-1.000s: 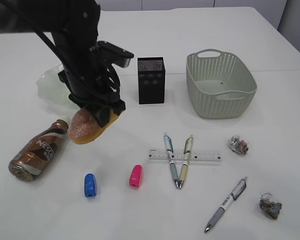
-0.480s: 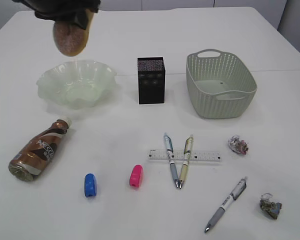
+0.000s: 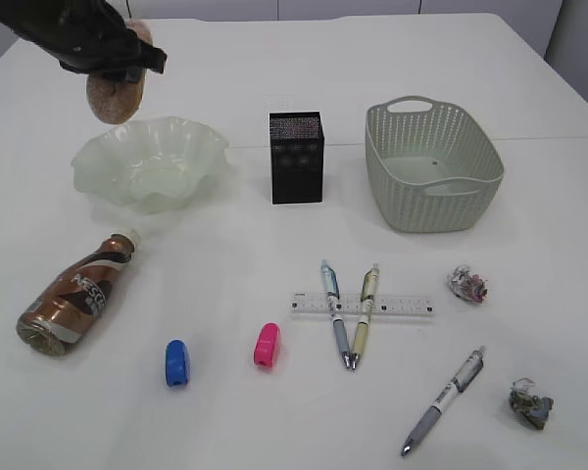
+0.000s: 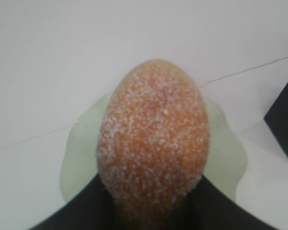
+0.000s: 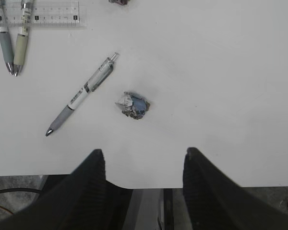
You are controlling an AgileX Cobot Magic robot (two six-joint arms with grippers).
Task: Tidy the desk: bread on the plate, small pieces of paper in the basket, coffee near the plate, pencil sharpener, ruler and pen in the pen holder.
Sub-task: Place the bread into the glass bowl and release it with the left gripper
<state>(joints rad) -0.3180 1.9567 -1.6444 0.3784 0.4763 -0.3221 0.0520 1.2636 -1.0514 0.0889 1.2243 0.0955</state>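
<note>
My left gripper is shut on the sugary bread, holding it in the air above the far left rim of the ruffled green plate. In the left wrist view the bread fills the middle, with the plate below it. The coffee lies on its side at the front left. The black pen holder and the basket stand at the back. The ruler lies under two pens. My right gripper is open and empty near the desk's front edge.
A blue sharpener and a pink sharpener lie at the front middle. A third pen and two paper balls lie at the front right. The nearer paper ball lies ahead of my right gripper.
My left gripper has lifted the bread from the desk beside the coffee, carried it up and back, and now holds it over the plate's far left rim. The right gripper has not moved.
</note>
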